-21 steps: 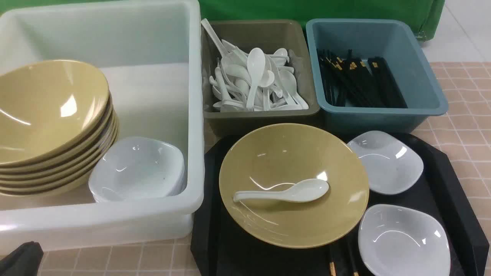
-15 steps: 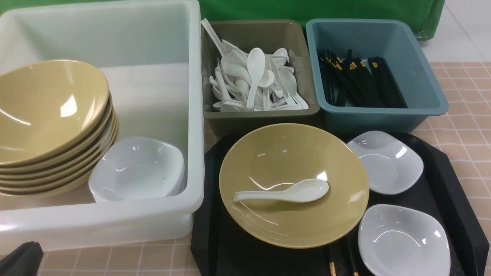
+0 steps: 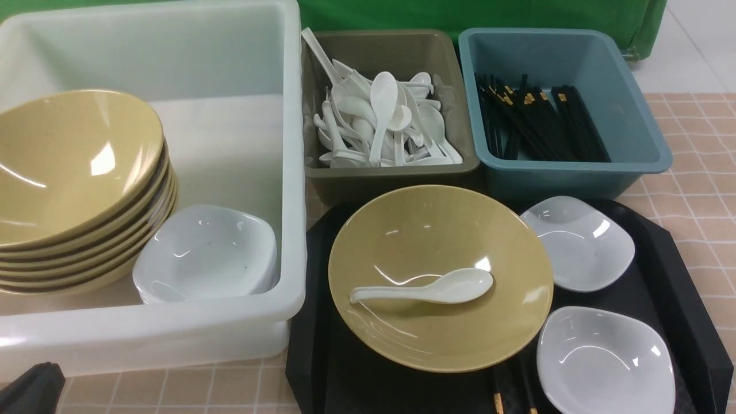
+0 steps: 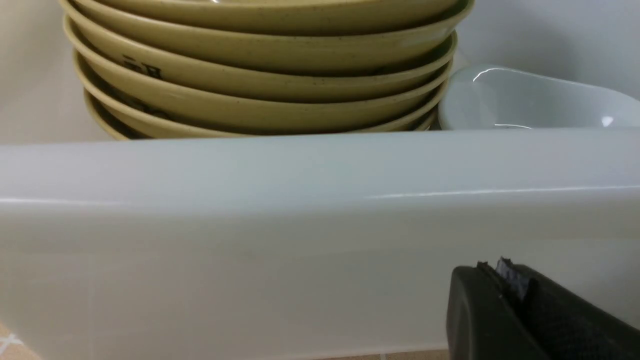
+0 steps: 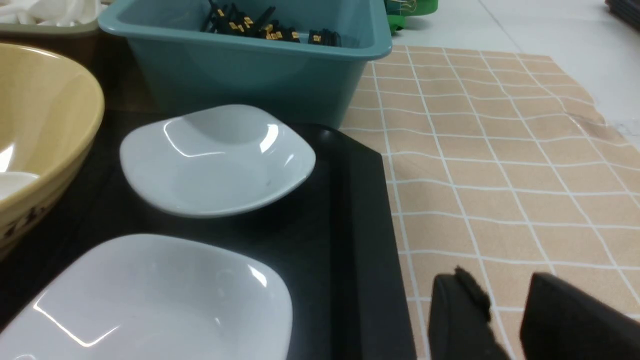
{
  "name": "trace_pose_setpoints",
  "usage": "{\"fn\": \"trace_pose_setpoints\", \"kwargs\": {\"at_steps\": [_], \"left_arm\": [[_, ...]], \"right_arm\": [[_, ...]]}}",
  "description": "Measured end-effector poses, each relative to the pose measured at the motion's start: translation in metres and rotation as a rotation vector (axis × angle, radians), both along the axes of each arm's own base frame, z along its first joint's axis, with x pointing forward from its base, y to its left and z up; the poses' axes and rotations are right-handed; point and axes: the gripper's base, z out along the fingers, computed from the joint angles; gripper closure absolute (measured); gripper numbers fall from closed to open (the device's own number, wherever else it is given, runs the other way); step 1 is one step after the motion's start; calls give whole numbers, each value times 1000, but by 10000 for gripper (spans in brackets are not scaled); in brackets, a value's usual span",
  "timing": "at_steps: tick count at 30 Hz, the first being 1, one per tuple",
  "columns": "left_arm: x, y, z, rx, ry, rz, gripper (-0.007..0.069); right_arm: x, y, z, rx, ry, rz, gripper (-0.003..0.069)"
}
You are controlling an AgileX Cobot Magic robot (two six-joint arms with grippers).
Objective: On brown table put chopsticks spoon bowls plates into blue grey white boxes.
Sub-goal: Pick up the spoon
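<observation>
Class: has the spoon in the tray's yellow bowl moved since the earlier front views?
No. The spoon keeps its place relative to the bowl and the olive-grey box.

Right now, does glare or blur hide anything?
Front view: sharp, light streaks on the bowl, spoon plain to see. Left wrist view: white box wall fills it, left gripper slightly soft. Right wrist view: sharp, small highlights on the plates.

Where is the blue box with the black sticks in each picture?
Front view: the blue box sits far right, beside the grey box and behind the black tray.
Left wrist view: not in it; only the white box and the stacked bowls show.
Right wrist view: the blue box stands just behind the farther white plate.
Shared landmark: that white plate, on the tray in front of the box.
</observation>
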Motion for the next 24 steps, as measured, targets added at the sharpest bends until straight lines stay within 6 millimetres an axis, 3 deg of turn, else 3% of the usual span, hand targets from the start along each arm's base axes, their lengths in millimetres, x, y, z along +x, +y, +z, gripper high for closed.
{"fn": "trace_pose_setpoints", "kwargs": {"at_steps": [17, 20, 24], "left_arm": [[3, 0, 10, 10, -128, 3, 619], [3, 0, 12, 10, -143, 3, 619], [3, 1, 28, 8, -320, 5, 619]], "right_arm": [[0, 0, 1, 0, -6, 0, 423], [1, 0, 3, -3, -44, -3, 423], [3, -2, 26, -23, -303, -18, 423]]}}
